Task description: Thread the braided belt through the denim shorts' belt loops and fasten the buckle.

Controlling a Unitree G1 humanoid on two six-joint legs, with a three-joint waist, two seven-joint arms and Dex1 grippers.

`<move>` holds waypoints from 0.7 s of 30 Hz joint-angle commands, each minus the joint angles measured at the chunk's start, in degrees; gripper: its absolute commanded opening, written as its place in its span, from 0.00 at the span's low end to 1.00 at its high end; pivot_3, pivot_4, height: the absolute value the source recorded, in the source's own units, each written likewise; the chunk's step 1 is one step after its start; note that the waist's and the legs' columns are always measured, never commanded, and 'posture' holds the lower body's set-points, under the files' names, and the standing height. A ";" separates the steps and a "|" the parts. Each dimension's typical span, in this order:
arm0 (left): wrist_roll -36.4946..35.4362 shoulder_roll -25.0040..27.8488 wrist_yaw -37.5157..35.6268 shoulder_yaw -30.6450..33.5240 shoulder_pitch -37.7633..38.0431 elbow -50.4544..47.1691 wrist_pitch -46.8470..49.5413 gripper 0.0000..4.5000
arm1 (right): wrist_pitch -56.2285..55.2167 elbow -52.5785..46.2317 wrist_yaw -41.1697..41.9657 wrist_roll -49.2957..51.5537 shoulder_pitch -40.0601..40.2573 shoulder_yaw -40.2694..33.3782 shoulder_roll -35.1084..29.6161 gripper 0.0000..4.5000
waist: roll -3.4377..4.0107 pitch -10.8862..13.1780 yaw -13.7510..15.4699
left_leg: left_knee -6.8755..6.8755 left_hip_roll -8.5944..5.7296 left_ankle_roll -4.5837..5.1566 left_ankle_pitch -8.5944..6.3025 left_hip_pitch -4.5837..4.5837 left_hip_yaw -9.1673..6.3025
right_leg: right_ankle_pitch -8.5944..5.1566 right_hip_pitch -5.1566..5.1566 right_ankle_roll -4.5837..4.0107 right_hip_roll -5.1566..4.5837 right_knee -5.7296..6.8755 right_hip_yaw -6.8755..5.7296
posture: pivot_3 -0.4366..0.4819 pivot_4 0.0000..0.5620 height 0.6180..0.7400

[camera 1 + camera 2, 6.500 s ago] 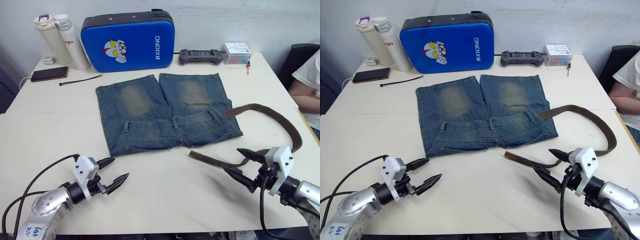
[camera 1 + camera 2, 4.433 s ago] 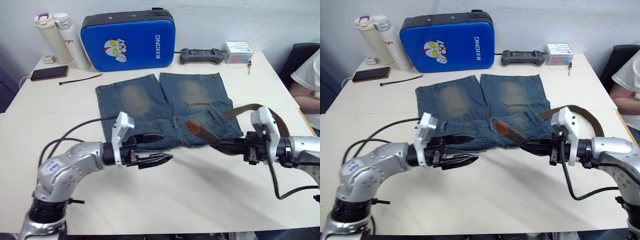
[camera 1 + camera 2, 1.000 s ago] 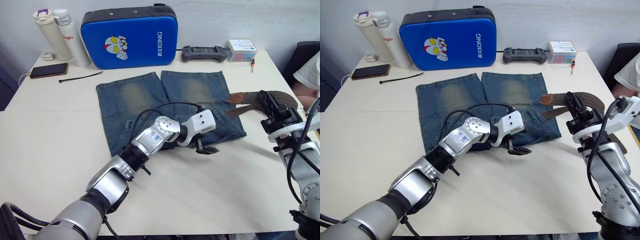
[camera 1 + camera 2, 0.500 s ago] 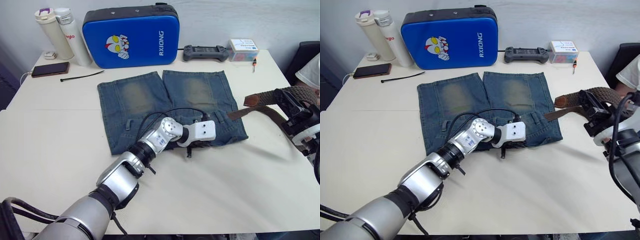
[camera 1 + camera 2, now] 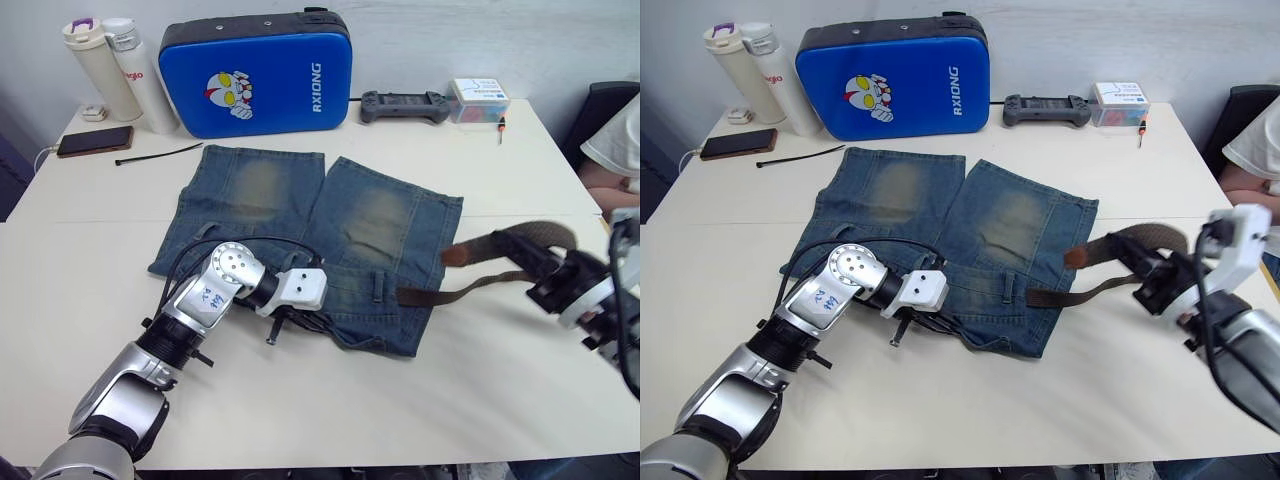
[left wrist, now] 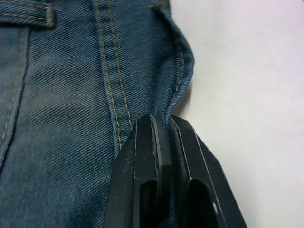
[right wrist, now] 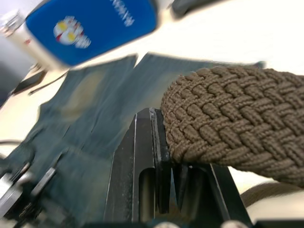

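The denim shorts [image 5: 335, 225] lie skewed on the white table [image 5: 480, 400], waistband toward me. My left gripper [image 5: 296, 320] is shut on a fold of the waistband edge [image 6: 178, 90], near its middle. A belt loop [image 5: 377, 287] shows further right along the band. My right gripper [image 5: 512, 250] hangs over the table to the right of the shorts, shut on the braided belt [image 7: 237, 128]. The belt's tan tip [image 5: 455, 256] sticks out toward the shorts, and a lower strand [image 5: 450, 293] runs to the waistband. The buckle is out of view.
At the back stand a blue case [image 5: 255, 72] and two bottles [image 5: 120, 70]. Also at the back are a phone [image 5: 84, 142], a black cable tie [image 5: 160, 155], a game controller [image 5: 404, 105] and a small box [image 5: 478, 100]. A person's sleeve [image 5: 615, 140] shows at the right edge.
My left gripper shut on the waistband, then dragged it left, turning the shorts askew. My right gripper, now shut on the belt, has come higher.
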 commanded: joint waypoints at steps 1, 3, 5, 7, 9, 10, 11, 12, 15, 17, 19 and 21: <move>-4.18 -1.13 -0.11 2.85 0.62 -4.27 4.26 0.09 | -2.97 -3.50 -4.21 2.19 0.05 2.90 2.15 0.00 | 0.00 0.00 -0.01 | 0.02 0.00 0.00 0.00 -0.02 -0.03 | 0.00 0.00 0.00 0.00 0.00 -0.02 | 0.48 0.27 1.00; -5.83 -0.43 -1.31 3.66 0.94 -6.27 7.10 0.24 | -3.98 -4.25 -6.03 3.22 -0.10 4.60 3.22 0.00 | 0.00 0.00 -0.04 | 0.05 -0.01 -0.03 0.01 -0.07 -0.04 | 0.00 -0.03 0.00 0.00 0.01 -0.03 | 0.48 0.27 1.00; -7.23 0.77 -2.00 4.82 1.14 -8.03 9.42 0.41 | -4.73 -4.85 -7.23 3.58 -0.24 5.98 3.88 0.00 | 0.00 0.00 -0.06 | 0.06 -0.01 -0.04 0.02 -0.07 -0.04 | 0.00 -0.03 0.00 0.00 0.01 -0.03 | 0.48 0.27 1.00; -8.90 3.77 -2.97 7.13 1.07 -10.15 11.78 0.61 | -5.56 -5.34 -8.72 3.41 -0.06 7.69 4.81 0.00 | 0.00 0.00 -0.16 | 0.06 -0.01 -0.05 0.03 -0.06 -0.05 | 0.00 -0.02 0.00 0.01 0.00 -0.04 | 0.48 0.27 1.00; -10.50 6.45 -3.21 9.39 1.18 -12.02 13.82 0.81 | -6.43 -5.29 -10.19 2.25 -0.51 10.04 6.48 0.00 | 0.00 0.00 -0.48 | 0.04 -0.01 -0.05 0.03 -0.02 -0.05 | 0.00 -0.04 0.00 0.03 0.00 -0.02 | 0.48 0.27 1.00; -11.07 7.36 -2.89 10.30 1.35 -12.89 14.55 0.90 | -6.75 -4.93 -10.66 1.26 -1.04 11.32 7.37 0.00 | 0.01 0.00 -0.52 | 0.03 0.00 -0.05 0.03 -0.01 -0.05 | 0.00 -0.05 0.00 0.03 0.00 -0.02 | 0.48 0.27 1.00; -12.61 8.30 -2.24 11.72 1.51 -14.35 17.57 1.00 | -7.03 -4.15 -11.17 -0.10 -2.16 13.18 8.66 0.00 | 0.00 0.00 -0.55 | 0.02 0.00 -0.05 0.03 0.02 -0.05 | -0.01 -0.05 -0.01 0.02 0.00 -0.01 | 0.48 0.27 1.00; -13.75 8.88 -1.72 12.61 1.58 -15.41 19.85 1.00 | -7.17 -3.56 -11.49 -1.04 -2.97 14.38 9.54 0.00 | 0.01 0.00 -0.60 | 0.02 0.00 -0.05 0.03 0.02 -0.06 | -0.01 -0.05 -0.02 0.02 0.00 -0.02 | 0.48 0.27 1.00; -18.15 8.61 2.98 16.43 1.21 -18.71 30.48 1.00 | -7.38 -1.36 -12.27 -3.61 -5.58 17.37 12.14 0.00 | 0.01 0.00 -0.56 | 0.10 -0.02 -0.10 0.05 0.00 -0.08 | -0.01 -0.04 -0.02 -0.03 0.00 -0.03 | 0.48 0.27 1.00; -18.96 9.53 5.07 17.61 1.60 -21.01 33.29 1.00 | -7.19 0.31 -12.68 -4.81 -7.34 18.82 13.41 0.00 | 0.00 0.00 -0.27 | 0.13 -0.03 -0.18 0.10 -0.01 -0.09 | -0.01 -0.04 -0.01 -0.05 0.00 -0.04 | 0.48 0.27 1.00; -19.73 9.91 7.91 19.28 2.35 -22.90 35.70 1.00 | -6.62 2.19 -12.25 -6.07 -8.84 20.21 14.45 0.00 | 0.00 0.00 -0.22 | 0.13 -0.05 -0.19 0.10 -0.04 -0.10 | -0.01 -0.05 -0.01 -0.06 0.01 -0.05 | 0.48 0.27 1.00; -20.26 10.35 9.73 20.02 2.97 -24.18 36.92 1.00 | -6.01 3.66 -11.96 -7.40 -9.71 21.12 15.14 0.00 | 0.01 0.00 -0.21 | 0.14 -0.05 -0.19 0.11 -0.04 -0.10 | -0.01 -0.05 -0.01 -0.06 0.02 -0.04 | 0.48 0.27 1.00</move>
